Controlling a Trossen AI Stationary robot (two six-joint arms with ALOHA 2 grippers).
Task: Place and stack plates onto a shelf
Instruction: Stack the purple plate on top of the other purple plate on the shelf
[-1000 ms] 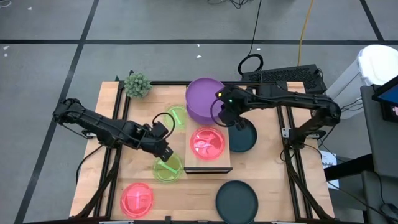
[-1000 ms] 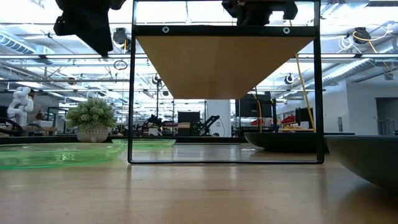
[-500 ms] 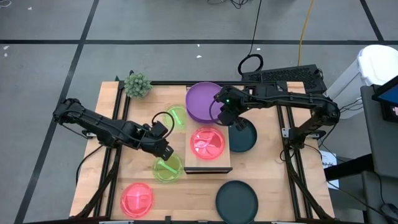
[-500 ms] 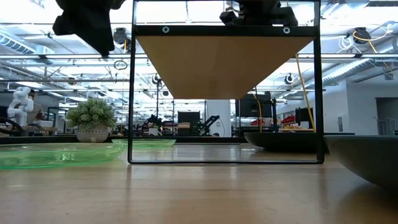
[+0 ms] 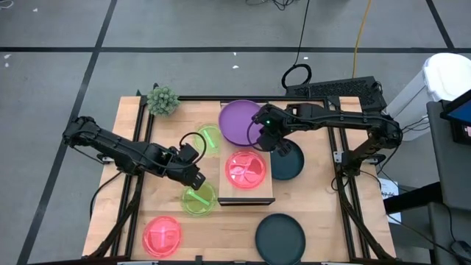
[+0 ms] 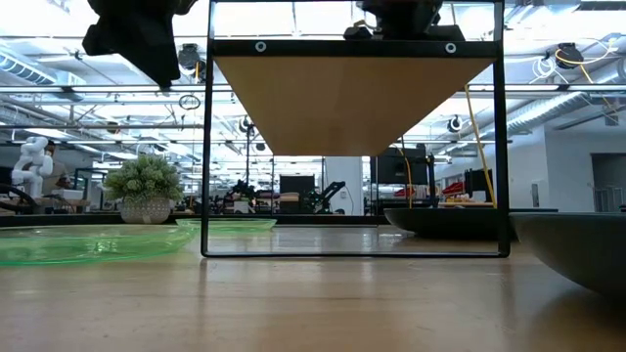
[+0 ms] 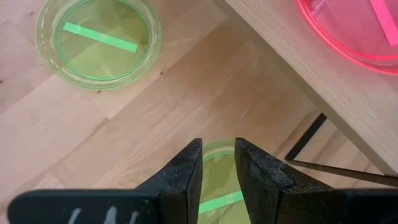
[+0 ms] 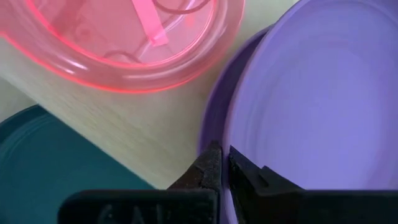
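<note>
My right gripper (image 5: 265, 138) is shut on a purple plate (image 5: 239, 121) over the far end of the light-wood shelf (image 5: 246, 196). A translucent pink plate (image 5: 246, 168) rests on the shelf's middle. My left gripper (image 5: 193, 179) hovers, slightly open, above a neon green plate (image 5: 197, 201) lying on the table left of the shelf. In the left wrist view that green plate (image 7: 217, 180) shows between the fingers of my left gripper (image 7: 217, 163). The low view shows the arm well above the table. My right gripper (image 8: 224, 163) pinches the purple plate's rim (image 8: 216, 127) on its right side, the side toward the pink plate, coming from above and slanting in from the table's right. One finger lies on the plate's inner face (image 8: 311, 93), one outside. Whether the plate touches the shelf, I cannot tell.
A second green plate (image 5: 209, 138) lies left of the shelf, nearer the far edge. A pink plate (image 5: 162, 235) and a dark teal plate (image 5: 280, 237) sit near the table's near edge. Another teal plate (image 5: 288, 163) lies right of the shelf. A small plant (image 5: 162, 99) stands at the far-left corner.
My right gripper has come down with the purple plate. The plate's far edge has dropped while its near edge stayed over the shelf.
</note>
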